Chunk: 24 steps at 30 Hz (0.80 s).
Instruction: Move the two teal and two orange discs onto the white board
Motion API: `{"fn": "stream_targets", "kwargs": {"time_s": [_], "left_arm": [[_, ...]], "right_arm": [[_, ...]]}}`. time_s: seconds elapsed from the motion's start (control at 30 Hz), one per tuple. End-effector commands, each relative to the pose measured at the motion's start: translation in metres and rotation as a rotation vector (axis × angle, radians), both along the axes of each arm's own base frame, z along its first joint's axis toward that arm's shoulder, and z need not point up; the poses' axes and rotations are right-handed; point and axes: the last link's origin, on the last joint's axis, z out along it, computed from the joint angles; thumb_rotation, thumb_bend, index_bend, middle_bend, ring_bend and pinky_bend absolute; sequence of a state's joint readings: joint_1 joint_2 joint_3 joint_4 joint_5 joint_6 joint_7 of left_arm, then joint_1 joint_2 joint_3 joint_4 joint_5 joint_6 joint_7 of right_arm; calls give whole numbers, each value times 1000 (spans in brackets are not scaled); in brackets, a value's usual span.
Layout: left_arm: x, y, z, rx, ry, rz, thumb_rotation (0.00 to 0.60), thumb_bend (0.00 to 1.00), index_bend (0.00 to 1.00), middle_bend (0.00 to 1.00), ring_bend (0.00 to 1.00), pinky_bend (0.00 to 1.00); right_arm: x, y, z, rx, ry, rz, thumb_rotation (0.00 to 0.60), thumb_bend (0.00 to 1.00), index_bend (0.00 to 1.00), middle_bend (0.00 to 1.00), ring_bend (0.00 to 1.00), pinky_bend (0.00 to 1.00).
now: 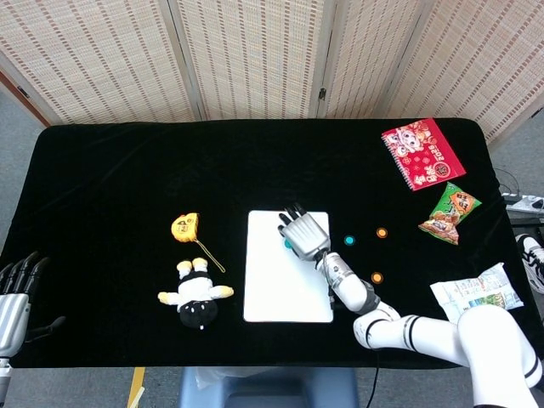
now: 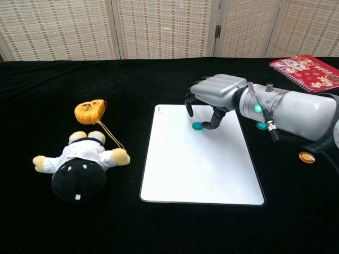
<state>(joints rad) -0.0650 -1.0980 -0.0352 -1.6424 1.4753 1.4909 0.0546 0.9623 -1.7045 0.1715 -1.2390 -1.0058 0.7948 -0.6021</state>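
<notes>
Teal disc (image 2: 197, 126) lies flat on white board (image 2: 196, 174).

Head cam looks steeply down from high on whole table, chest cam low & nearer, facing forward; both share the right hand (image 1: 305, 231) (image 2: 216, 93) over the white board (image 1: 287, 293) (image 2: 198, 169).

Right hand (image 2: 212, 98) above teal disc (image 2: 197, 126); white board (image 2: 201, 153) beneath

Disc (image 2: 197, 126) on board (image 2: 201, 169) (upper part)
</notes>
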Motion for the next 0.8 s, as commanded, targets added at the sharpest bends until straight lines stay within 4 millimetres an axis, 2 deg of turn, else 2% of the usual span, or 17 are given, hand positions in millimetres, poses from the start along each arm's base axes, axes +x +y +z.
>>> {"fn": "stream_targets", "kwargs": {"time_s": [0.03, 0.17, 0.27, 0.4, 0.5, 0.63, 0.8], "left_arm": [[0, 0, 1, 1, 2, 0, 600, 130, 0, 0, 6, 0], [-1, -2, 2, 5, 0, 4, 600, 130, 0, 0, 6, 0], [-4, -3, 2, 3, 2, 13, 600, 130, 0, 0, 6, 0], [-4, -1, 0, -5, -4, 14, 600, 130, 0, 0, 6, 0], [-2, 1, -3, -12, -8, 1, 600, 129, 0, 0, 6, 0], [2, 3, -5, -18, -14, -16, 600, 130, 0, 0, 6, 0], [4, 3, -4, -17, -14, -22, 600, 130, 0, 0, 5, 0]], "right_arm": [[8, -3, -6, 0, 10, 6, 600, 301, 341, 127, 48, 0], [11, -4, 2, -23, -13, 7, 600, 301, 227, 115, 45, 0], [0, -5, 23, -61, -51, -19, 600, 301, 218, 115, 49, 0], [-27, -3, 58, -117, -65, -62, 600, 300, 220, 115, 54, 0], [-50, 3, 74, -135, -42, -95, 600, 301, 237, 115, 60, 0], [-81, 10, 84, -143, -26, -162, 600, 301, 264, 115, 57, 0], [-114, 17, 81, -132, -8, -227, 600, 301, 269, 116, 57, 0]]}}
